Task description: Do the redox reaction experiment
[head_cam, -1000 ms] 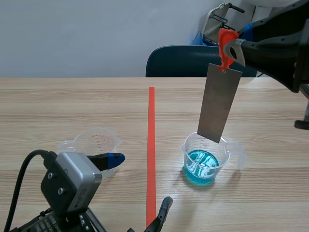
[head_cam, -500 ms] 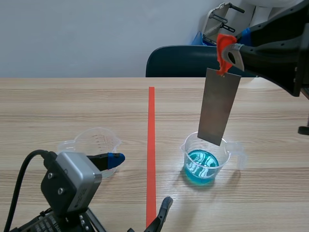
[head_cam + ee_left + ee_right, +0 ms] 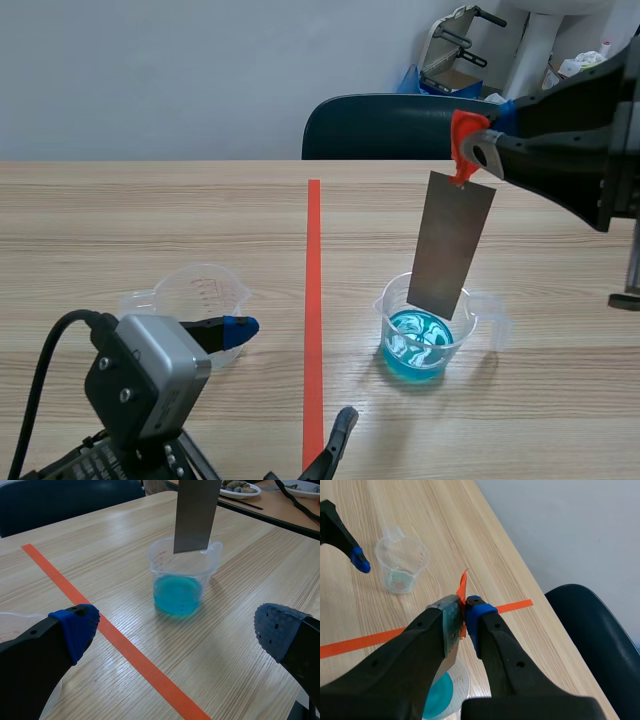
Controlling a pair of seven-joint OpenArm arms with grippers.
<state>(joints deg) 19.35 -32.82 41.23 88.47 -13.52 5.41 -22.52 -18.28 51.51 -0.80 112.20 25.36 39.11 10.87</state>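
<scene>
As right hand (image 3: 468, 148) descends, metal strip (image 3: 450, 245) edge reaches beaker (image 3: 425, 338) mouth.

In the left wrist view we see only the lower part of the metal sheet (image 3: 194, 515); its top runs past the picture's edge. From the right wrist, the right gripper (image 3: 464, 611) covers nearly all of the sheet, much of the orange clip (image 3: 462, 586) pinched between its pads, and part of the beaker of blue liquid (image 3: 440, 697). We cannot tell whether the sheet's lower edge touches that beaker's rim. At the near left, the empty beaker (image 3: 190, 292) is partly hidden behind a finger (image 3: 215, 333) of the left gripper (image 3: 175, 624). The scales printed on both beakers are too small to read.
</scene>
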